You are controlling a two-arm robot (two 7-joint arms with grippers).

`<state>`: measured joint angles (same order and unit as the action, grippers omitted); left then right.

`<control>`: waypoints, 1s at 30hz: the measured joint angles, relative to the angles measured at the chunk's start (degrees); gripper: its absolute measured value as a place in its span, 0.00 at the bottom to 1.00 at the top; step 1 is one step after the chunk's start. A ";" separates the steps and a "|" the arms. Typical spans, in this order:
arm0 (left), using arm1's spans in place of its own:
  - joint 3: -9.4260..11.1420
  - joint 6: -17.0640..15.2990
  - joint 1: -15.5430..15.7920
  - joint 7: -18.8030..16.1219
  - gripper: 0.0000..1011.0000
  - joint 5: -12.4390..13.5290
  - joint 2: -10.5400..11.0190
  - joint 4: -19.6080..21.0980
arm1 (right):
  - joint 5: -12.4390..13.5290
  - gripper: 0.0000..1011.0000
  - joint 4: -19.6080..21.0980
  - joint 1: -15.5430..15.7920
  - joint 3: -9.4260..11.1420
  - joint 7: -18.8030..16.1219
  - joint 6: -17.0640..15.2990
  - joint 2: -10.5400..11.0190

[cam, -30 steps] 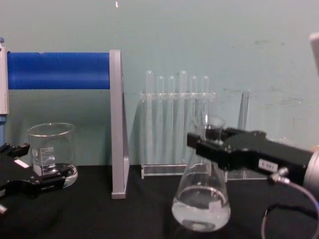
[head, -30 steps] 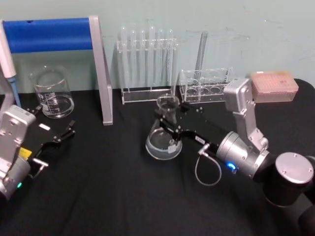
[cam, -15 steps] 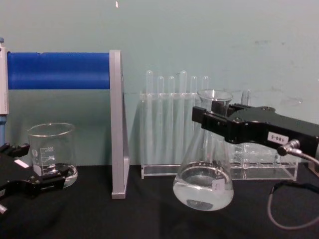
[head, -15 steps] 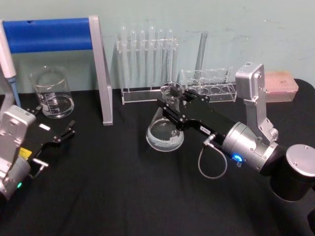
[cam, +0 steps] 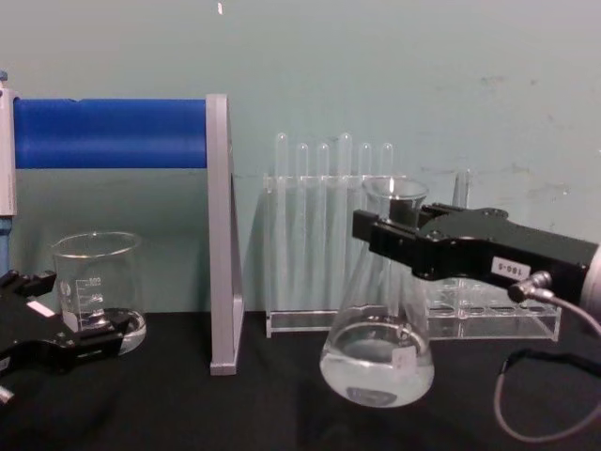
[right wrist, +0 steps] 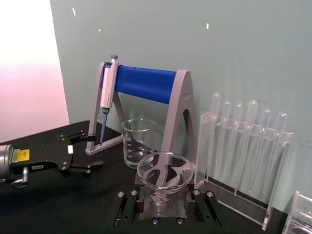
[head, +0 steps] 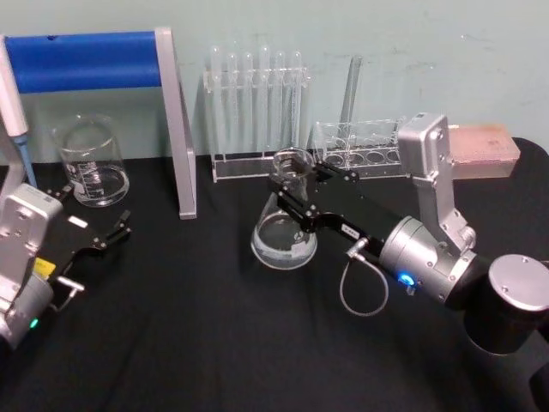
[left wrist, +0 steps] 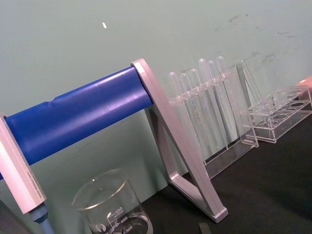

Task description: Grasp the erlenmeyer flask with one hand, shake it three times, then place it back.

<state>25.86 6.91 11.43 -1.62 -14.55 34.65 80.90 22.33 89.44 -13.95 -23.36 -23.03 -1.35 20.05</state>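
The right claw [head: 300,185] squeezes the thin neck of the glass flask [head: 281,240], by the tube rack [head: 256,112] over the black table [head: 214,343], and that neck looks the best place to hold slippery, breakable, water-heavy glass; the left claw [head: 99,253] rests spread wide.
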 joint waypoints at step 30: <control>0.00 0.00 0.00 0.00 0.99 0.00 0.00 0.00 | -3.09 0.44 5.77 1.95 -7.95 -1.58 -3.05 -2.66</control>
<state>25.86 6.91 11.43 -1.62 -14.55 34.65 80.90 19.24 95.21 -12.00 -31.32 -24.61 -4.40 17.38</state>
